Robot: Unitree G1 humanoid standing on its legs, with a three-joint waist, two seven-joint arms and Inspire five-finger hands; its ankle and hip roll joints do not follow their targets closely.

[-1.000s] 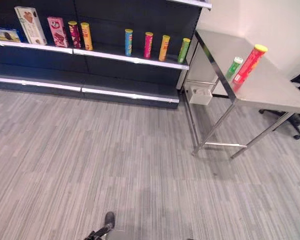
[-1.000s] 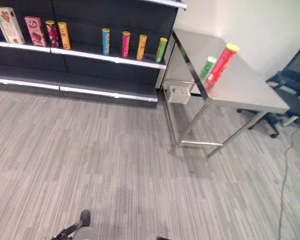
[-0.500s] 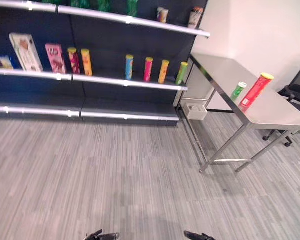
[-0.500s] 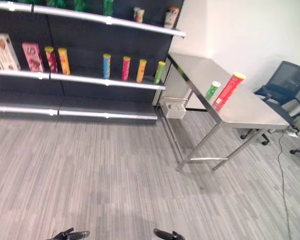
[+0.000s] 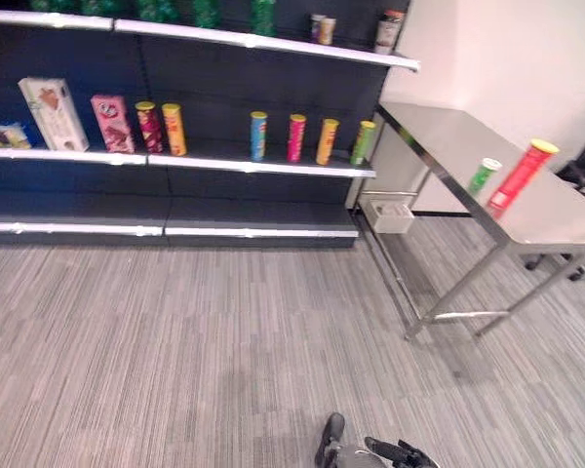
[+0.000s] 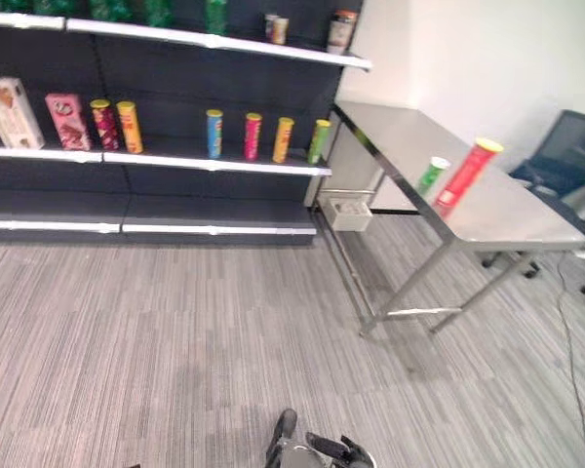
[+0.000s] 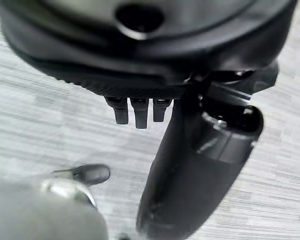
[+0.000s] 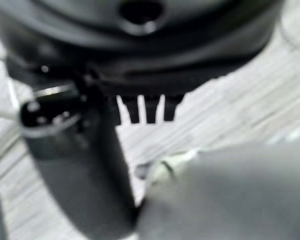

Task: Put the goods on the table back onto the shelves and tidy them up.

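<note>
Red can (image 5: 519,175) and small green can (image 5: 484,175) stand upright on steel table (image 5: 448,136), touching nothing, awaiting pickup. Shelf (image 5: 263,164) row has room between left yellow can (image 5: 363,142) and blue can. Left hand (image 7: 140,107) and right hand (image 8: 150,110) hang empty, fingers seemingly straight, too far to reach.

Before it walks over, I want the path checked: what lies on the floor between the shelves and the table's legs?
In the left eye view, a small white box sits by the shelves, under the table; otherwise grey floor.
</note>
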